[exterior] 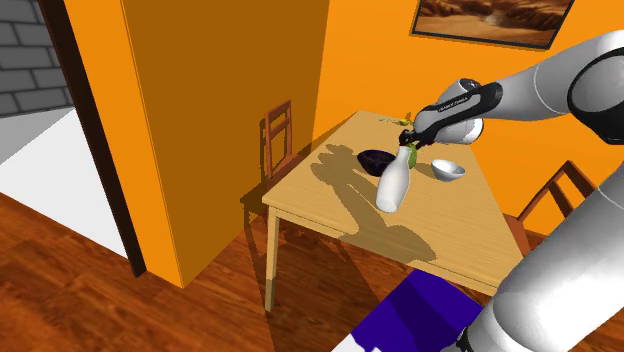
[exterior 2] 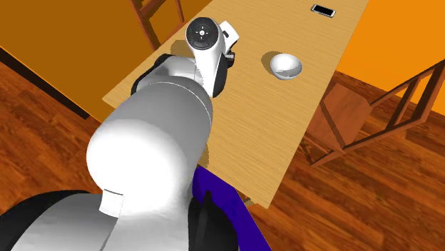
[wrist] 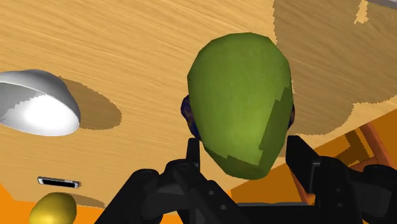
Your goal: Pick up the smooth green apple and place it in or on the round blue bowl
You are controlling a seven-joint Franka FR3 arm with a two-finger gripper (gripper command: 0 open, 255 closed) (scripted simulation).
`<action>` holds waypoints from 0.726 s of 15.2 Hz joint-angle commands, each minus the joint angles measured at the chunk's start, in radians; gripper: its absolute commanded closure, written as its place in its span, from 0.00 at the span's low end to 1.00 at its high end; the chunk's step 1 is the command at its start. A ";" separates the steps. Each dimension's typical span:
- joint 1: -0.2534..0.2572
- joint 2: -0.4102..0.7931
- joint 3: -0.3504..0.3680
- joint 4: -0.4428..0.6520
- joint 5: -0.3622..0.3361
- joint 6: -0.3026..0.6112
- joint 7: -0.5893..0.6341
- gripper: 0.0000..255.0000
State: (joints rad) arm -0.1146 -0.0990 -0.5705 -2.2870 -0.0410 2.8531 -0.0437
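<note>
**Q:** Apple (wrist: 242, 102) first: where is it?

**A:** In the gripper (wrist: 245, 153), clear of the table (exterior: 330, 205). The wrist view has the green fruit sitting between the two black fingers (wrist: 191, 153), one on each flank.

**Q:** How wide is the pincer?

**A:** As wide as the apple and no more. The jaws are clamped on its lower sides, and most of the fruit bulges out past the tips.

**Q:** And the blue bowl (exterior: 374, 160)?

**A:** It is dark blue and lies straight beyond the apple as the wrist camera looks. Slivers of its rim peek out on both sides of the fruit. In the shoulder view the held apple sits at about 2 o'clock from that bowl.

**Q:** Does the apple touch it?

**A:** I cannot tell.

**Q:** What else is near?

**A:** A white bottle (exterior: 393, 185) stands upright with its neck just under the hand, and the dark bowl is at its 11 o'clock. A pale bowl (exterior: 447, 170) sits at the bottle's 2 o'clock. In the second exterior view a phone (exterior 2: 323, 10) lies at 1 o'clock from the pale bowl, near the table's far end. A yellow fruit (wrist: 54, 207) rests just beside the phone.
</note>
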 commanded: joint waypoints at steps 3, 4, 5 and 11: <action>0.035 0.169 -0.013 0.182 0.196 -0.042 -0.112 1.00; 0.027 0.212 -0.004 0.231 0.238 -0.056 -0.136 1.00; 0.018 0.254 0.005 0.282 0.275 -0.073 -0.155 1.00; -0.068 0.482 0.072 0.577 0.399 -0.168 -0.194 1.00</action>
State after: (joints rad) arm -0.1686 0.3505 -0.5105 -1.7437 0.3377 2.6896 -0.2297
